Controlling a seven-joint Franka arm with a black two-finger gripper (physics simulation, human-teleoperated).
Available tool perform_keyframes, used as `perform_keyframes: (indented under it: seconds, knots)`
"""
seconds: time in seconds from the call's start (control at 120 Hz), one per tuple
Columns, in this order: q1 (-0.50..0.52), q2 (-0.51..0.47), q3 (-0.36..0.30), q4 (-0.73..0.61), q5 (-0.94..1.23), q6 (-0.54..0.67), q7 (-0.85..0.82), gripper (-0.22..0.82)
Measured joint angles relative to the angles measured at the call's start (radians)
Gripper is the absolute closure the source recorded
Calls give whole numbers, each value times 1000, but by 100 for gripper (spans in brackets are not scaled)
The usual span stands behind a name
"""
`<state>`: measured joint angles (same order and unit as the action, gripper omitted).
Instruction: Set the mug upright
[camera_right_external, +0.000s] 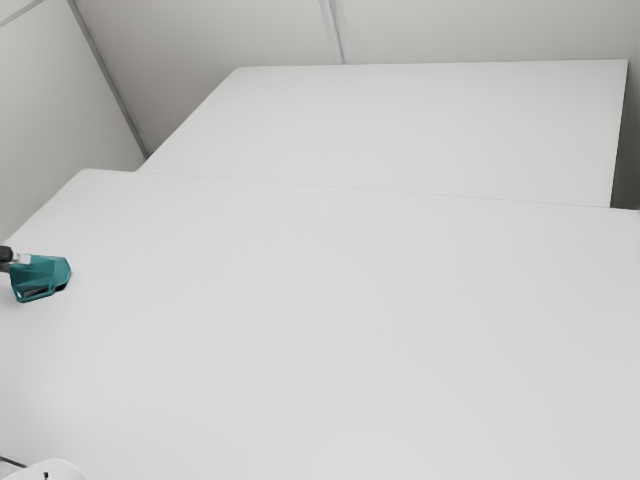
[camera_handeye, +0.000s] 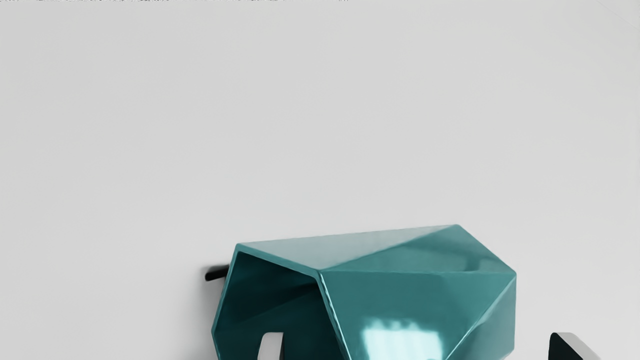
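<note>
White walls (camera_right_external: 240, 30) with grey seams are standing behind the scene in the exterior view, and a second pale surface (camera_right_external: 400, 125) is stretching across the upper part of the frame behind the white desk (camera_right_external: 330, 330). At the left edge, a little above mid-height in the desk's share of the frame, the teal mug (camera_right_external: 42, 274) is lying on its side. The fingers (camera_right_external: 22, 259) are reaching in from that edge and overlapping the mug. In the lower left corner, a white rounded object (camera_right_external: 50, 471) is poking into the frame, with a thin dark line (camera_right_external: 12, 462) running toward it.

In the wrist view, the fingers (camera_handeye: 271, 346) are standing wide apart. One tip is overlapping the mug's dark open mouth, while the other is sitting beyond its closed end, apart from it. The mug's faceted side is facing the camera and catching a bright patch of light. Beside the rim, a short black piece (camera_handeye: 216, 273) is sticking out; what it is, the view is not making clear.
</note>
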<state>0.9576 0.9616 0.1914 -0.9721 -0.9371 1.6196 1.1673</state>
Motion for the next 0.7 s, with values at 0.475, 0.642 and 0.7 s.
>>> perform_keyframes:
  seconds: [0.475, 0.642, 0.7]
  knots:
    - [-9, -2, -6, -8, -15, -6, -5, 35]
    - [-14, -21, -22, -19, -18, -9, -6, 44]
    - [-14, -40, -26, -36, -18, -8, -7, 48]
